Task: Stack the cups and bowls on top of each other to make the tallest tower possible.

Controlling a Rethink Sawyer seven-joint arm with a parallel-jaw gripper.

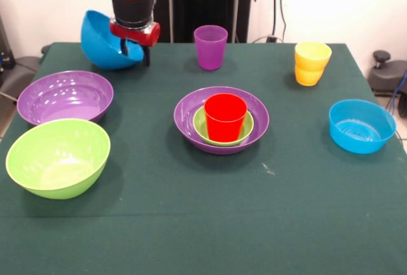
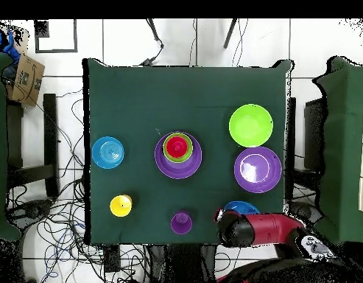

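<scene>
Open hand at rim of blue bowl, bowl tilted at far table corner. Tower mid-table: purple bowl, green bowl, red cup nested.

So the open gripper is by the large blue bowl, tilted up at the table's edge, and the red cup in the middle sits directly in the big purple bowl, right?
Not quite. The front view shows the red cup sitting in a small green bowl, which itself sits in the purple bowl. The open gripper is indeed by the tilted large blue bowl.
</scene>
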